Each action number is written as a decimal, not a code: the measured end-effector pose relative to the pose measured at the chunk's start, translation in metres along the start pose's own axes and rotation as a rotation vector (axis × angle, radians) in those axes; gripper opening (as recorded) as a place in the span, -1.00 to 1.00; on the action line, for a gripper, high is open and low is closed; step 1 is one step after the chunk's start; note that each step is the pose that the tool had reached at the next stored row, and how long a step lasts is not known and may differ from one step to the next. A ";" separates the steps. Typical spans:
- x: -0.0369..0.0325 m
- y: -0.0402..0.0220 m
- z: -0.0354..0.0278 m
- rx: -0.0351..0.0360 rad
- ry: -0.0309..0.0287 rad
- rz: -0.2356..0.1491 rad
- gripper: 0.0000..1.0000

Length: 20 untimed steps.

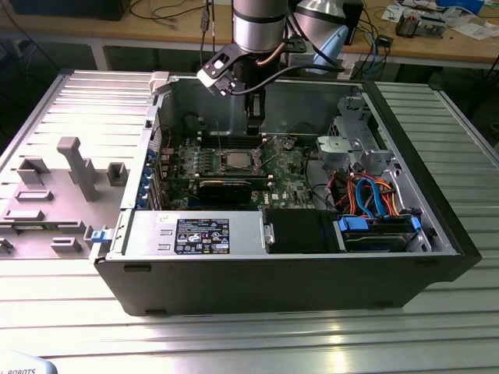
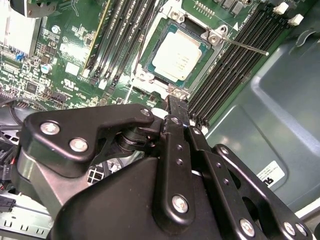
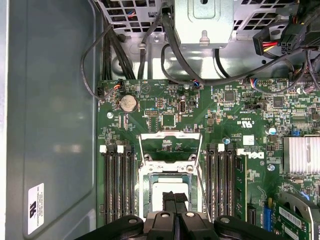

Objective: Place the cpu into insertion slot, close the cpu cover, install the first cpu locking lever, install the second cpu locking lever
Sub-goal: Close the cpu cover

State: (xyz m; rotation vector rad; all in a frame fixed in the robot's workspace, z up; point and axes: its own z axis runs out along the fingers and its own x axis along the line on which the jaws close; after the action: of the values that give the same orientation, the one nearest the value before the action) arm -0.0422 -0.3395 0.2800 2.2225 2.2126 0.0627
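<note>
Nearest the lens in both wrist views is the black linkage of the gripper (image 2: 176, 100), whose two fingers are drawn together into one narrow bar with nothing between them. In the first wrist view the tips hang over the near edge of the cpu (image 2: 177, 54), which lies flat, pale metal top upward, inside the insertion slot (image 2: 144, 76). By the look of it, the placing is done.

Just past the chip, on the side of the slot away from the fingertips, the cpu cover (image 3: 170, 145) is swung up and open. The green motherboard (image 3: 240, 110) shows through its window. Its hinged edge sits at the slot's far rim, towards the coin cell (image 3: 128, 103), so the free edge lies further from the tool than the chip does, across the slot from the tips. The cover is not yet closed.

A thin wire locking lever (image 2: 245, 46) sticks out from a corner of the slot and crosses above the memory slots (image 3: 117, 185), unlatched. These banks run along both flanks of the socket, parallel to the line from fingers to cover.

In the exterior view the arm comes straight down into the open computer case (image 1: 273, 280), wrist above the socket.
</note>
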 end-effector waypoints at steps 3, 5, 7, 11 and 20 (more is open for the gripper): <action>0.0000 0.0016 0.0001 0.0000 0.0001 0.000 -0.79; 0.0000 0.0018 0.0001 0.0000 0.0000 0.000 -0.79; 0.0000 0.0020 0.0001 0.0000 0.0000 0.000 -0.79; 0.0000 0.0022 0.0001 0.0000 0.0000 0.000 -0.79; 0.0001 0.0175 0.0007 -0.0001 0.0001 0.000 -0.79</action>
State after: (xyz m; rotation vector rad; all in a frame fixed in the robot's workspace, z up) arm -0.0248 -0.3395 0.2798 2.2225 2.2126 0.0629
